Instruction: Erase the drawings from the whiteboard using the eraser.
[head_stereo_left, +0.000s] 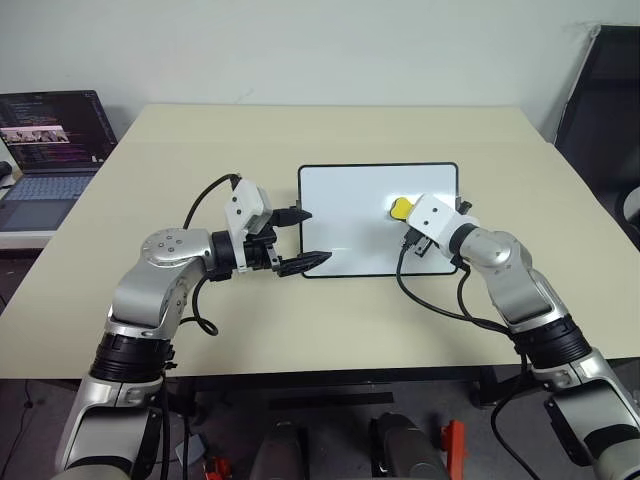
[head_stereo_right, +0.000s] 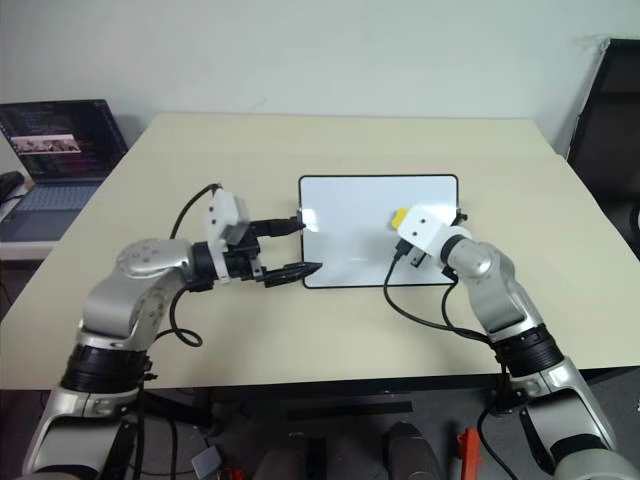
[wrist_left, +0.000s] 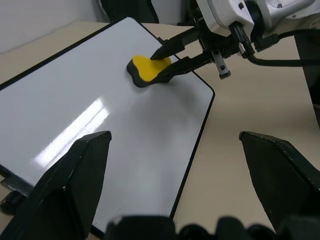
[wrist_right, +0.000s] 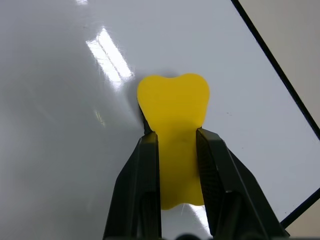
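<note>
Black right gripper (wrist_right: 177, 150) fingers clamp the lobed yellow eraser (wrist_right: 173, 107) on the glossy whiteboard (wrist_right: 60, 125); left gripper (head_stereo_left: 305, 240) fingers apart.

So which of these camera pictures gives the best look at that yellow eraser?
The right wrist view: the eraser sits close up, clamped between black fingers. The left wrist view shows it from the side on the whiteboard; in the head views it peeks from behind the right gripper.

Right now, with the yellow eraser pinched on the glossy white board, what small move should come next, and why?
Probably lift the yellow block eraser off the black-framed glossy whiteboard. The right gripper is shut on the eraser, the board shows no red marks in any view, and the left gripper is open at the board's edge.
</note>
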